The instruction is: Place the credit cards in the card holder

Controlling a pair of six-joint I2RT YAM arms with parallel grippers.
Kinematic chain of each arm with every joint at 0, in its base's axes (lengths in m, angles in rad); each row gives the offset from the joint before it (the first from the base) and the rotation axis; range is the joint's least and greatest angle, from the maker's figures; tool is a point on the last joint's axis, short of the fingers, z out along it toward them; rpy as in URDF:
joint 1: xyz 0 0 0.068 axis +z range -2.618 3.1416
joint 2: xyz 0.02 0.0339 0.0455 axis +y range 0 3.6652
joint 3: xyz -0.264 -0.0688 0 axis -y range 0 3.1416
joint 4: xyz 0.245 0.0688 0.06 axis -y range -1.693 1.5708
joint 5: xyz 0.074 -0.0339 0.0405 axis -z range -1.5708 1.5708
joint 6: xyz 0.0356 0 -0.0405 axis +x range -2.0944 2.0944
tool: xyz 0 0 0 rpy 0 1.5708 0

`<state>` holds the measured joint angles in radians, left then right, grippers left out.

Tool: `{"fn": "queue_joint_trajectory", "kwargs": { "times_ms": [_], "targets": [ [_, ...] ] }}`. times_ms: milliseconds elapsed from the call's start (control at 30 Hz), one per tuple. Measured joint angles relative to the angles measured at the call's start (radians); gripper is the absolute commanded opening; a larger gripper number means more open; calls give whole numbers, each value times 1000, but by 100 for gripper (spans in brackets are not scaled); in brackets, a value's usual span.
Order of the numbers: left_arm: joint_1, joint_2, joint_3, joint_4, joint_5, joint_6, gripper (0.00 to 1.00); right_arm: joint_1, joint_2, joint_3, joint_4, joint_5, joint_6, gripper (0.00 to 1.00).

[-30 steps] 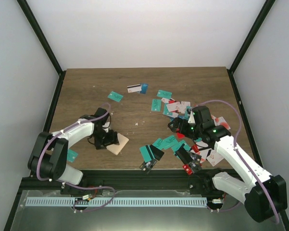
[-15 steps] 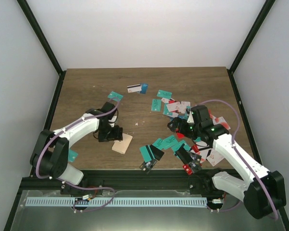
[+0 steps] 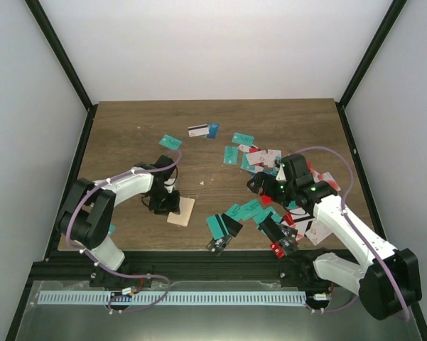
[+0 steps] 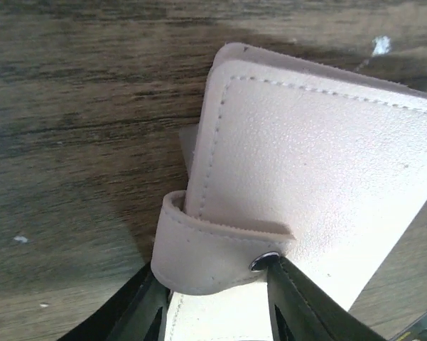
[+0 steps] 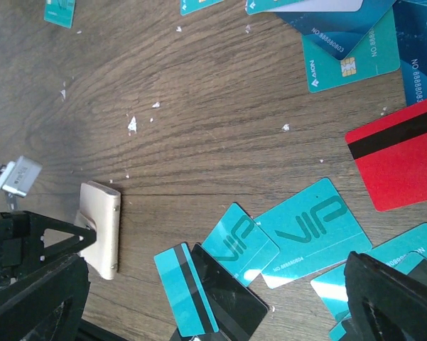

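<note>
Vs. one second back: left gripper (image 3: 165,203) has shifted toward the card holder (image 3: 181,211) and narrowed. The holder has turned slightly on the table (image 3: 128,135) and sits a little further right. Right arm essentially unchanged.

Left wrist view: both fingers (image 4: 291,302) sit on either side of the holder's snap tab (image 4: 213,259), still closing, so the tab is not yet pinched. The holder is closed and lies flat.

Right gripper (image 3: 260,186) hangs over the credit cards (image 3: 259,160), fingers spread wide, nothing between them.

Holder position: left-centre of table, near the front edge, apart from the card scatter on the right.

Legible text, right wrist view: "VIP" on teal cards (image 5: 316,220); a chip card (image 5: 348,60) carries a number starting "NO.8888". A red card (image 5: 398,160) shows a black stripe.

Surface: dark wood grain with white specks. White walls (image 3: 213,50), black frame posts (image 3: 60,53).
</note>
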<state>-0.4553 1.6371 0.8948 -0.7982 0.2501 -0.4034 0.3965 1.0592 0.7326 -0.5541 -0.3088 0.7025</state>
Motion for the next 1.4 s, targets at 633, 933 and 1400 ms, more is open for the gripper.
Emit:
{"fn": "queue_joint_trajectory", "kwargs": {
  "times_ms": [633,933,1400],
  "targets": [
    [-4,46,16,147,190,35,4,1,38,-61,182,-69,144,100],
    [-4,45,49,190,299,52,4,34,168,-58,325,-228,107,99],
    [-43,10,160,232,502,56,4,136,365,-2,418,-416,-7,85]
  ]
}}
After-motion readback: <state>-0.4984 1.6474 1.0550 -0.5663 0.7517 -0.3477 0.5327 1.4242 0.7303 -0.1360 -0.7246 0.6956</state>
